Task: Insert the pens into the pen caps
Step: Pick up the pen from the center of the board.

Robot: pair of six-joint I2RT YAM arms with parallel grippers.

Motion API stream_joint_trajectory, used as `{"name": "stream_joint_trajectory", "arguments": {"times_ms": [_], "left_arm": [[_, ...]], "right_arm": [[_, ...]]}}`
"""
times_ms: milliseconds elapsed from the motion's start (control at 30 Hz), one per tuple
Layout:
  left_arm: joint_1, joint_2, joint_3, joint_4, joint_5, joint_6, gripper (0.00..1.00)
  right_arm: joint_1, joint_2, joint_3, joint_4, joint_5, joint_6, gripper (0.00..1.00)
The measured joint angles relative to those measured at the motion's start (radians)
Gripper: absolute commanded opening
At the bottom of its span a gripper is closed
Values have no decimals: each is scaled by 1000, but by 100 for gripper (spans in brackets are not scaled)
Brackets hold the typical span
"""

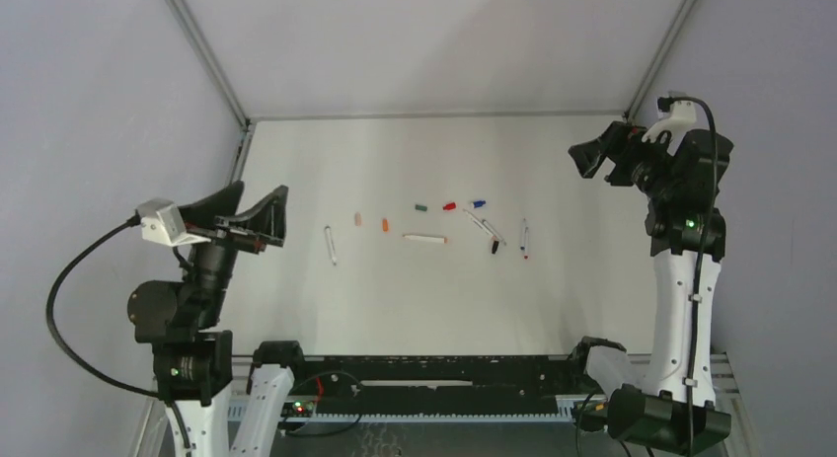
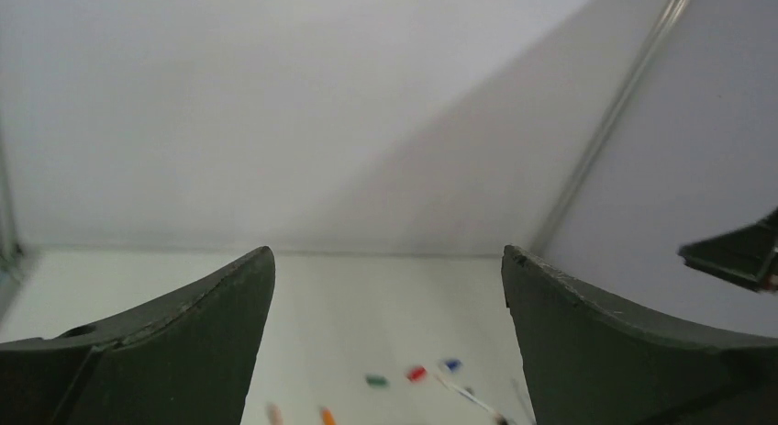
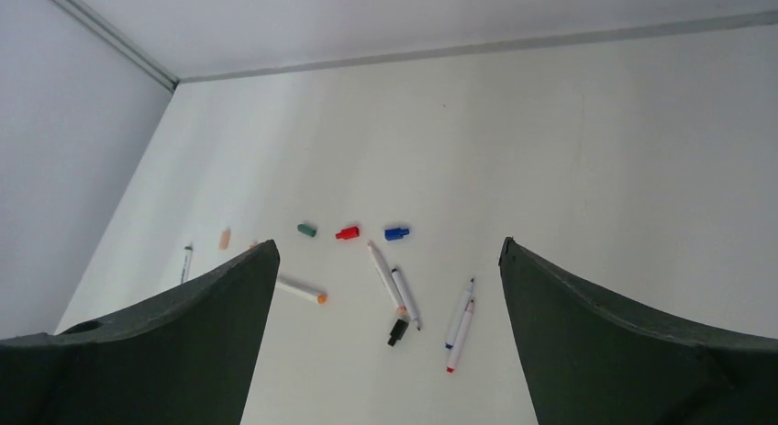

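Several thin white pens lie across the middle of the white table (image 1: 415, 309): one at the left (image 1: 331, 245), one with an orange end (image 1: 424, 238), a pair side by side and a pair at the right (image 1: 524, 238). Behind them are green (image 1: 420, 207), red (image 1: 449, 206) and blue (image 1: 478, 203) pen caps. An orange cap (image 1: 385, 223) and a pale one (image 1: 358, 219) lie further left, and a black cap (image 3: 397, 331) lies by the left pair. My left gripper (image 1: 264, 189) hangs open and empty above the table's left side. My right gripper (image 1: 602, 166) is raised, open and empty, at the right.
Grey walls enclose the table on the left, back and right, with metal frame posts (image 1: 207, 52) in the back corners. A black rail (image 1: 434, 373) runs along the near edge between the two arm bases.
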Motion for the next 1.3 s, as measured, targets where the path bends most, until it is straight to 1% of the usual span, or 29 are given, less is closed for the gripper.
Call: {"name": "stream_joint_trajectory", "arguments": {"times_ms": [167, 333, 433, 533, 633, 667, 733, 767, 867, 900, 933, 1000, 1067, 1133, 1200, 1300], "left_arm": [[0, -11, -63, -108, 82, -153, 98], [0, -46, -165, -119, 135, -280, 98], [0, -69, -203, -110, 159, -306, 98], [-1, -72, -239, -92, 191, -303, 98], [-7, -47, -268, -114, 197, -279, 98], [-26, -30, -274, -125, 183, -271, 98], [-110, 7, -282, -158, 127, -250, 98], [-171, 27, -283, -182, 72, -234, 98], [-378, 87, -283, -234, -147, -196, 98], [-422, 108, -283, -241, -202, -189, 98], [-459, 136, -283, -247, -267, -181, 98], [-491, 201, -283, -246, -379, -169, 98], [-496, 266, -290, -222, -492, -162, 100], [-494, 314, -313, -176, -574, -156, 96], [-487, 354, -333, -142, -626, -154, 94], [-455, 414, -337, -100, -661, -151, 90]], "right_arm": [[-9, 1, 40, -35, -74, -30, 100], [2, 16, 42, -88, -220, -140, 100], [36, 39, 42, -126, -290, -229, 100], [117, 81, 42, -211, -383, -384, 100], [192, 119, 29, -264, -438, -492, 100], [210, 124, 16, -275, -450, -522, 100], [232, 124, -19, -290, -458, -568, 100], [234, 122, -35, -292, -457, -582, 100], [232, 106, -98, -264, -441, -597, 100], [229, 98, -120, -244, -439, -592, 100], [224, 88, -148, -220, -438, -585, 98], [209, 71, -208, -170, -438, -562, 96], [192, 63, -254, -134, -428, -543, 92], [185, 63, -277, -113, -409, -533, 90], [182, 63, -283, -100, -390, -529, 87], [182, 63, -285, -79, -365, -528, 84]]}}
